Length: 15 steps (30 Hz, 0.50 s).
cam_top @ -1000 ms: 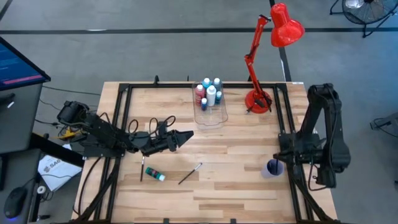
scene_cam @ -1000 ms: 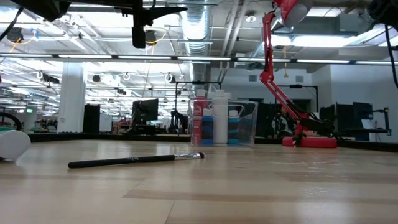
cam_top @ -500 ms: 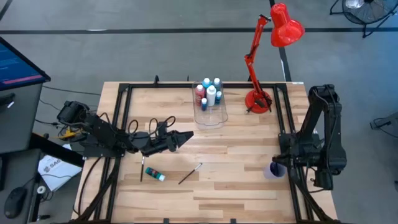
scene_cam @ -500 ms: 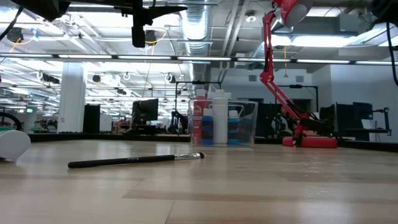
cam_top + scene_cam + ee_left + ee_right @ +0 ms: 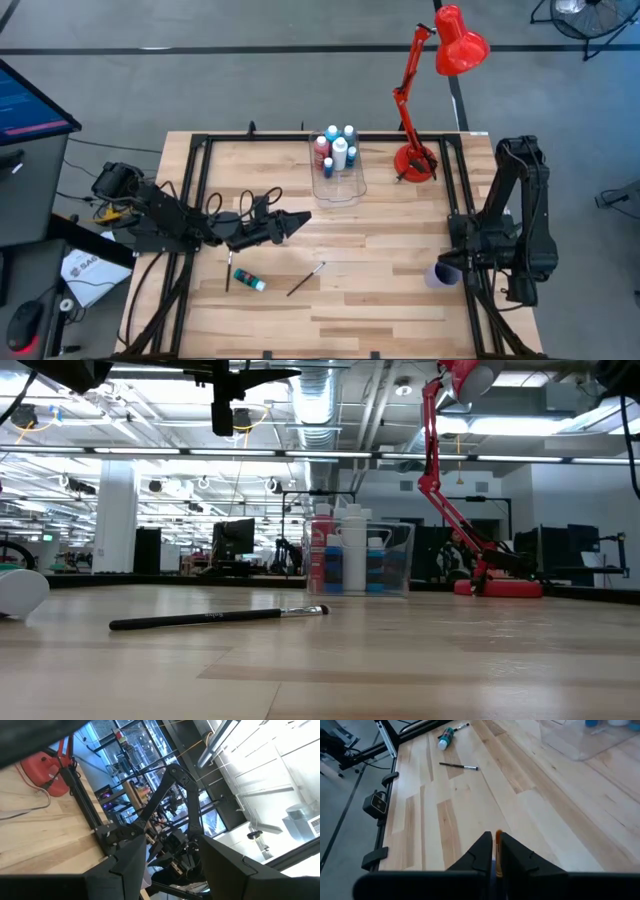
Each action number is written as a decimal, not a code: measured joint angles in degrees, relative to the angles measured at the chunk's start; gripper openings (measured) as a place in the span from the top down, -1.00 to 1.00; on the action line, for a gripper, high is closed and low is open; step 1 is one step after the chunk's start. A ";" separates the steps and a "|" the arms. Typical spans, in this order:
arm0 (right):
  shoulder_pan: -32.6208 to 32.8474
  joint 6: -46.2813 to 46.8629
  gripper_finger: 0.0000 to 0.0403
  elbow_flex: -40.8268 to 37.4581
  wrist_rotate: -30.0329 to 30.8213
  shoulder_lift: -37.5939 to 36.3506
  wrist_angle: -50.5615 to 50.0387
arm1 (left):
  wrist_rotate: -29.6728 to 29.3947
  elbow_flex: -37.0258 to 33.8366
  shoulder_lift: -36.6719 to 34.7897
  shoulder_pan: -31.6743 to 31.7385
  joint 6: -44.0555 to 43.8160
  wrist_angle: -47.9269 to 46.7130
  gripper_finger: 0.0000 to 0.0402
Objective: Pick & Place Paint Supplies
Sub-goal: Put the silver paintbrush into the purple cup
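Low view: paintbrush [image 5: 218,618], tube [image 5: 20,592] cut off

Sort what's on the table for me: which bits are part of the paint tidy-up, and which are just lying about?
Job:
- bottles standing in the clear box
- green tube
- brush
- second brush beside the tube
- thin brush in the right tool

Lying about:
- red lamp
- purple cup

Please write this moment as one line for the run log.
left fingers: open, empty, above table | right fingers: shut on thin orange stick, by purple cup | loose: tube, two brushes
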 joint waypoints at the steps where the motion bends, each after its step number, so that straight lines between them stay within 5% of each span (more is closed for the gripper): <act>1: 0.00 0.00 0.86 0.00 0.00 0.00 0.00 | 0.00 0.00 0.00 0.01 0.00 0.00 0.13; 15: -0.60 -1.58 0.75 4.10 1.89 -6.53 -5.01 | 0.00 0.00 0.00 0.01 0.00 0.00 0.13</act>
